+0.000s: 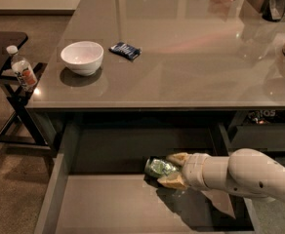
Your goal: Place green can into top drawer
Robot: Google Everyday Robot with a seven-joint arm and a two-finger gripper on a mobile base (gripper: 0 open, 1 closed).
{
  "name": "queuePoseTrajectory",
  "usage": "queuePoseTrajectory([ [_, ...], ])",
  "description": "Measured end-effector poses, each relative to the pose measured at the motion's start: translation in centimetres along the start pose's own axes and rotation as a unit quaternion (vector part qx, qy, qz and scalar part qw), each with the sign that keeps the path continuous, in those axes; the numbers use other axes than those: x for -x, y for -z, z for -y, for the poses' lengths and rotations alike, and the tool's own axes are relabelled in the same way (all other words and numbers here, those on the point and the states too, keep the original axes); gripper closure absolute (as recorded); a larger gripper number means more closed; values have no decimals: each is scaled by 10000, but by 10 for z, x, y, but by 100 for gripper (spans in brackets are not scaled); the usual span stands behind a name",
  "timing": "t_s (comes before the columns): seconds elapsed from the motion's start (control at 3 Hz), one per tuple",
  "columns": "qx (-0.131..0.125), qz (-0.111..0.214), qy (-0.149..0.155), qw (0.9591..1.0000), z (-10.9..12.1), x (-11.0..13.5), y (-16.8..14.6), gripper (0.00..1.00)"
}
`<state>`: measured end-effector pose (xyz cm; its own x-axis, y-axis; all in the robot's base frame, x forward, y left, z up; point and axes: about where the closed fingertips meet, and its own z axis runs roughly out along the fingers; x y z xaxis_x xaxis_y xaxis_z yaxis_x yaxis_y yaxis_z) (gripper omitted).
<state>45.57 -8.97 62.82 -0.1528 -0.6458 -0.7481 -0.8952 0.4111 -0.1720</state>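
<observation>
The green can lies on its side between the jaws, which are wide open and still opening. Its dark round end sticks out past the jaw tips, away from the arm. The gripper sits low inside the open top drawer, toward the back, where the flat grey bottom meets the dark space under the surface. Whether the can touches the drawer bottom I cannot tell; a shadow lies just under the jaws.

Behind the jaws, the thick white arm runs off to the right edge of the view, crossing over the drawer's right side. In front of the jaws and to their left, the drawer bottom stretches toward the near edge.

Above the jaws is the grey surface. Up and left of the jaws a white bowl stands on it near the front edge, with a small blue packet just beside the bowl. Far left of the jaws, off the surface, a clear bottle with an orange label stands on a black stand. Far up and right of the jaws, a dark container sits at the back corner of the surface.
</observation>
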Motion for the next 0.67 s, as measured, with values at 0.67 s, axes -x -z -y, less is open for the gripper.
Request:
queuePoseTrajectory([
  [0.67, 1, 0, 0, 10000, 0, 0, 0, 0],
])
